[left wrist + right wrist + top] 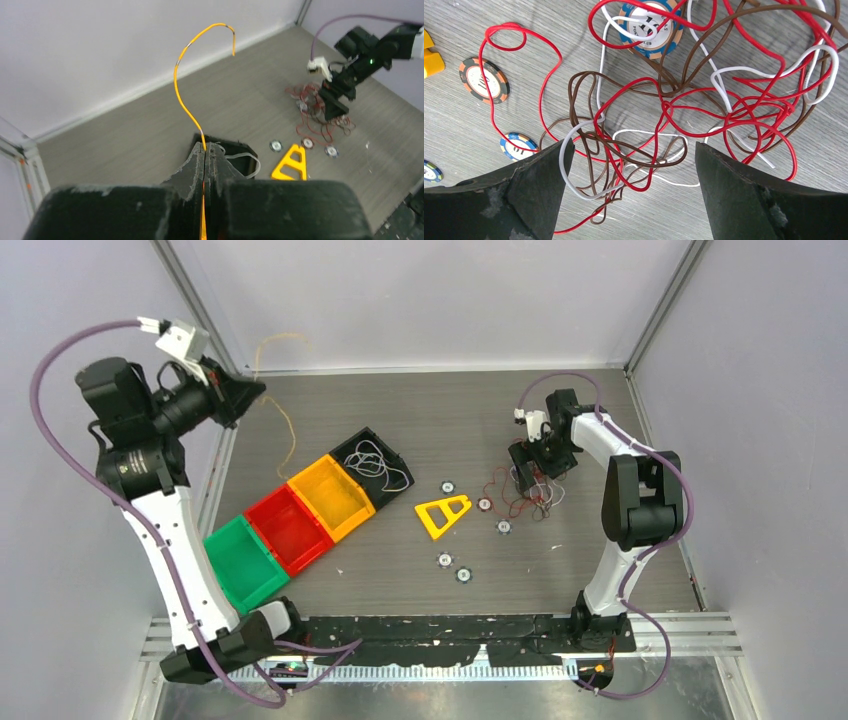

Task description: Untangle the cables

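Right wrist: the wide-spread right gripper point(632, 145) over the tangle point(674, 107) may grab 3 colours together; left gripper point(206, 147) clamps the orange wire point(175, 82).

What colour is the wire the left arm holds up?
The wire is yellow-orange; the left wrist view shows it best.

My fixed camera looks down from the near side over the table point(400, 400). The left wrist camera looks across it from high; the right sits close over the cables point(664, 107), which all share.
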You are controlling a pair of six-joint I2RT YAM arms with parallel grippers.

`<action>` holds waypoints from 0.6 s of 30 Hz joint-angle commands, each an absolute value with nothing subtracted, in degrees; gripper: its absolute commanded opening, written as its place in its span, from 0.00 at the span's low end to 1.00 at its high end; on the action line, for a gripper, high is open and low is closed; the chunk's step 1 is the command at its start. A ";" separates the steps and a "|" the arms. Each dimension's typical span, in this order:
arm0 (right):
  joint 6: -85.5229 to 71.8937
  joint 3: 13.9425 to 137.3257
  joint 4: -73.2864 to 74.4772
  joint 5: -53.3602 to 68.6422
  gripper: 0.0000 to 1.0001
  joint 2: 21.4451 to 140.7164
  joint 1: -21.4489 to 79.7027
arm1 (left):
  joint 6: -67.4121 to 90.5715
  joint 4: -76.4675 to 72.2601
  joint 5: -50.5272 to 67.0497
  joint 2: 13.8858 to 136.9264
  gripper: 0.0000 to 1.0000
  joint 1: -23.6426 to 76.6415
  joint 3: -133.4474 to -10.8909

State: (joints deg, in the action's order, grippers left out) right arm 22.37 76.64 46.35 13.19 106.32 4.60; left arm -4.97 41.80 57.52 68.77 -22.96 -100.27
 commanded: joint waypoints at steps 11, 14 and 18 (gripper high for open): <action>22.73 78.36 47.60 14.13 0.97 104.11 4.44 | -1.15 25.02 48.90 65.28 0.00 -11.32 -70.77; 22.67 78.60 47.61 14.24 0.97 104.48 4.40 | 4.11 20.51 45.88 68.19 0.00 -6.41 -71.57; 22.73 77.95 47.48 14.87 0.97 104.07 4.39 | 12.32 8.16 40.44 71.44 0.00 -3.94 -70.46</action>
State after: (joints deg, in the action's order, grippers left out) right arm 22.37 76.66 47.22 13.50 106.32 4.60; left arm 2.87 24.99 46.87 69.32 -5.61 -69.76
